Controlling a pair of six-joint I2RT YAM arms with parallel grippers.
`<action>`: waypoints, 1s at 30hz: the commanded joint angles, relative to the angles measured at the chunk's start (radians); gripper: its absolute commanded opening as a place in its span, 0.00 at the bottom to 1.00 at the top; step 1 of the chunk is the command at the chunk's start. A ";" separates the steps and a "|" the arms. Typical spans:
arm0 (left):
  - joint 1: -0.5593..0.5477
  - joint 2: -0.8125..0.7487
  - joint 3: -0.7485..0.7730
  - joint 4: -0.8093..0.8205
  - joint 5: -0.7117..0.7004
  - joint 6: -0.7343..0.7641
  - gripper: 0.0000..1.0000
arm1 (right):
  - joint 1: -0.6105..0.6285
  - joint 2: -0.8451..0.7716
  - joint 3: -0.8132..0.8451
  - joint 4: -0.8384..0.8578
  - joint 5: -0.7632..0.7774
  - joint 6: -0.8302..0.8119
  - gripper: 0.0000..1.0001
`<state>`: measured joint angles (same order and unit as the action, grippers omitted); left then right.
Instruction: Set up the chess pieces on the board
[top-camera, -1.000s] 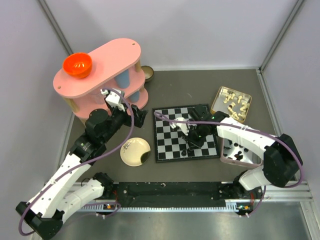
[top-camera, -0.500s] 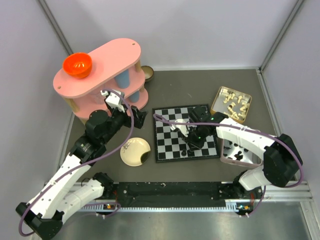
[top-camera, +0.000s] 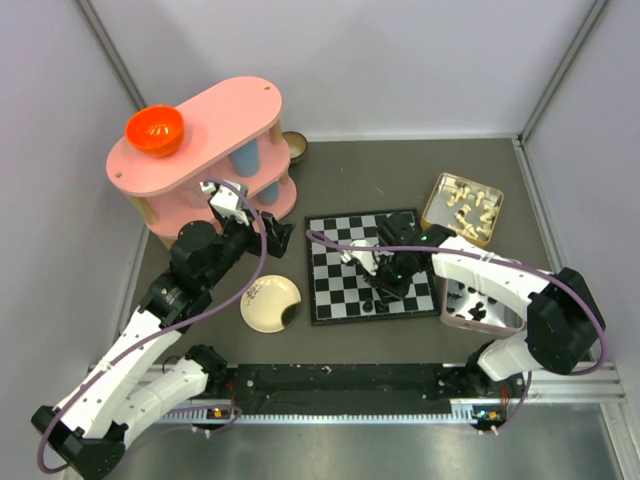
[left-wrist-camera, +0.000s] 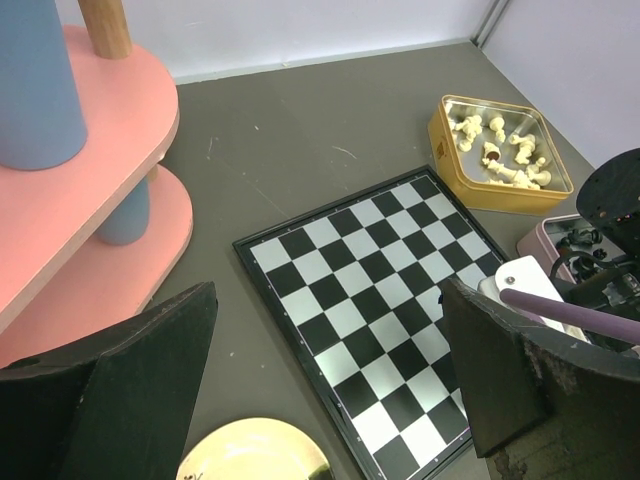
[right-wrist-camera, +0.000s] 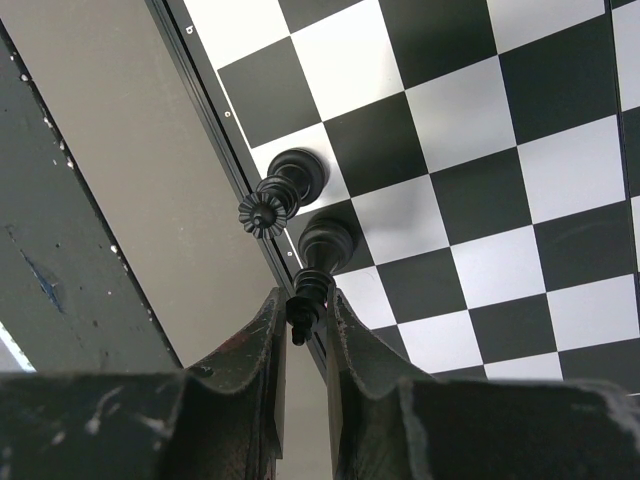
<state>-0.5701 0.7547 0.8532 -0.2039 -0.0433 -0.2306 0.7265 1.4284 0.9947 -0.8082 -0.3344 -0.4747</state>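
the right end effector (right-wrist-camera: 305, 302) pinches the top of a glossy black chess piece (right-wrist-camera: 322, 245) standing at the edge of the checkered board (right-wrist-camera: 480, 150) beside a crowned piece (right-wrist-camera: 280, 195), while the left end effector (left-wrist-camera: 328, 340) gapes wide, empty.

board (top-camera: 335, 290): black-white checks, flat at bench (top-camera: 400, 180) centre | crowned black piece (right-wrist-camera: 283, 188): upright, near-edge square | neighbouring black piece (right-wrist-camera: 325, 243): top pinched in right claw (right-wrist-camera: 305, 305)

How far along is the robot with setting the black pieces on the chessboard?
Early. One black piece stands on the edge row of the board. The right gripper is shut on a second piece, its base at the neighbouring square. Still to do: more black pieces lie in the pink tray; the left gripper is open, empty.
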 joint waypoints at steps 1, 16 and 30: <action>0.001 -0.015 -0.006 0.034 -0.006 -0.007 0.99 | 0.017 -0.017 0.004 0.001 -0.011 0.002 0.12; 0.001 -0.020 -0.013 0.040 -0.004 -0.007 0.99 | 0.022 0.007 -0.004 0.030 -0.009 0.022 0.19; 0.001 -0.025 -0.013 0.040 -0.009 -0.010 0.99 | 0.025 0.009 -0.011 0.046 -0.008 0.036 0.28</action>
<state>-0.5701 0.7452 0.8459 -0.2031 -0.0437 -0.2344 0.7376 1.4357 0.9886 -0.7803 -0.3382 -0.4477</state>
